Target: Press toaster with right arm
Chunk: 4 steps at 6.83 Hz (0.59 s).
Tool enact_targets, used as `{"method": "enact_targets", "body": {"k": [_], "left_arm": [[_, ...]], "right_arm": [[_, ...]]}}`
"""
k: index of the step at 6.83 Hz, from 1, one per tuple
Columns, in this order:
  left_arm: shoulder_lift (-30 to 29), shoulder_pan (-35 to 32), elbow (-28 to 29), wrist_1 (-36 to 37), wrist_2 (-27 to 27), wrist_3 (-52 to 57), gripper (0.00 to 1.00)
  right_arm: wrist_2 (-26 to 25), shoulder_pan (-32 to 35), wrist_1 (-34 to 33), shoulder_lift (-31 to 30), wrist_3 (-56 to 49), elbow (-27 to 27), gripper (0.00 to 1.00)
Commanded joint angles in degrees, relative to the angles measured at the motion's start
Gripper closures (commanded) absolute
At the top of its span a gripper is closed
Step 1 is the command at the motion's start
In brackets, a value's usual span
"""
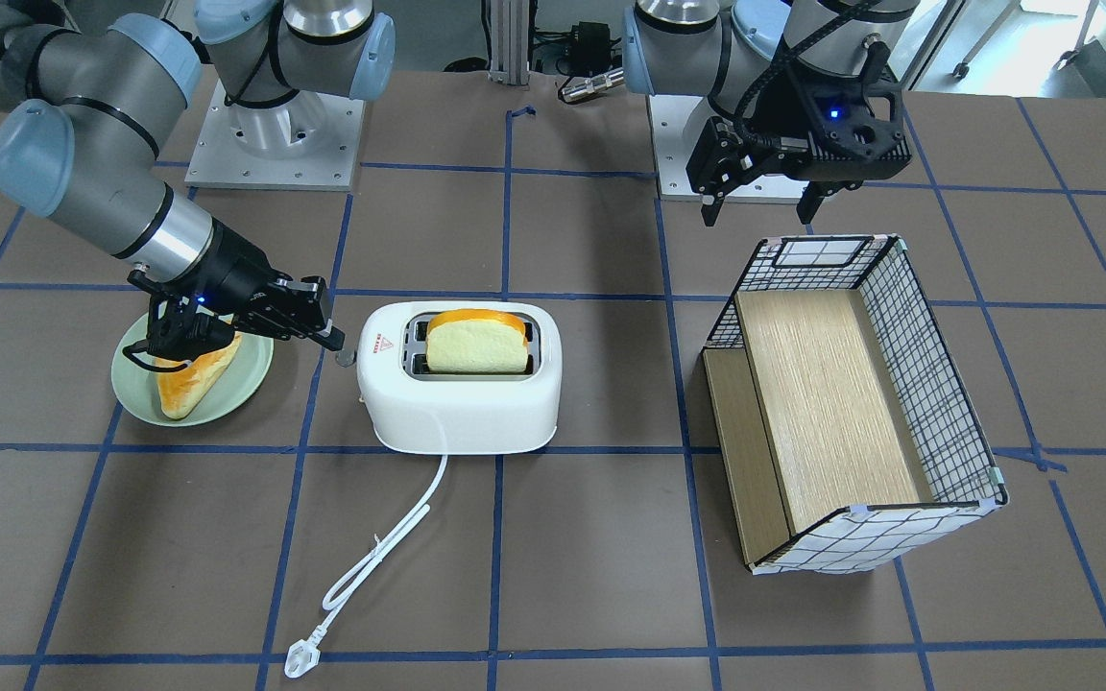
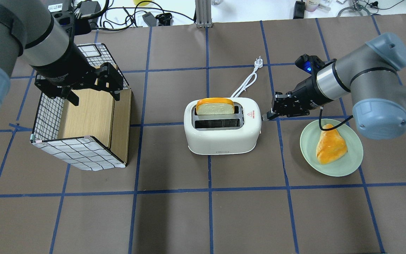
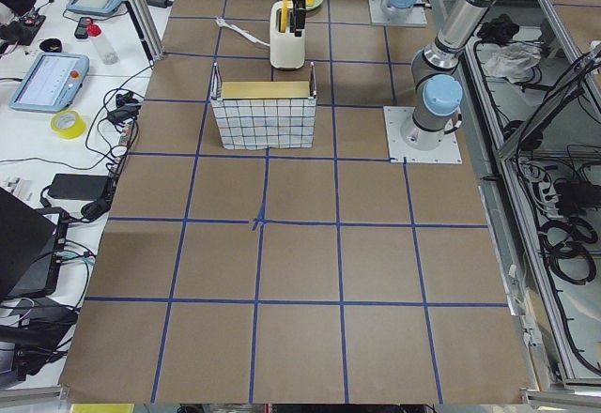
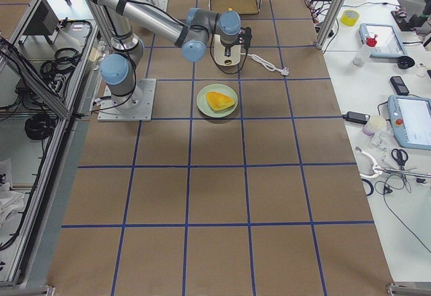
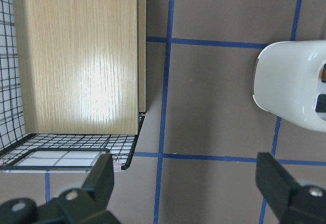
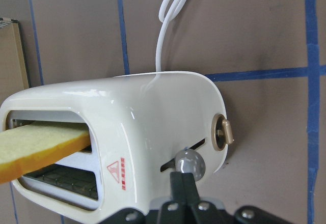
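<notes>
The white toaster (image 1: 462, 389) stands mid-table with a bread slice (image 1: 476, 343) sticking up out of one slot. It also shows in the overhead view (image 2: 222, 132) and the right wrist view (image 6: 153, 112). My right gripper (image 1: 330, 338) is shut and empty. Its tips are at the toaster's end, right against the small grey lever knob (image 6: 189, 164), as the overhead view (image 2: 268, 115) also shows. My left gripper (image 1: 759, 206) is open and empty, hovering over the far end of the wire basket (image 1: 927, 365).
A green plate (image 2: 308, 141) with a wedge of bread (image 2: 330, 144) lies under my right forearm. The toaster's white cord (image 1: 390, 547) trails unplugged across the table. The wire basket (image 2: 48, 116) with wooden panels lies on its side, apart from the toaster.
</notes>
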Motion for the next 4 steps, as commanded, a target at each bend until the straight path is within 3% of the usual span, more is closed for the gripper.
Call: {"method": "enact_targets", "body": {"k": [1,4], "left_arm": [[0.0,0.0,0.0,0.0,0.02,0.0,0.0],[0.0,0.0,0.0,0.0,-0.07,0.0,0.0]], "right_arm": [[1.22,0.02,-0.59,0.43,-0.51,0.99,1.0],[1.14,0.02,-2.09,1.92,-2.09,1.87,1.0]]}}
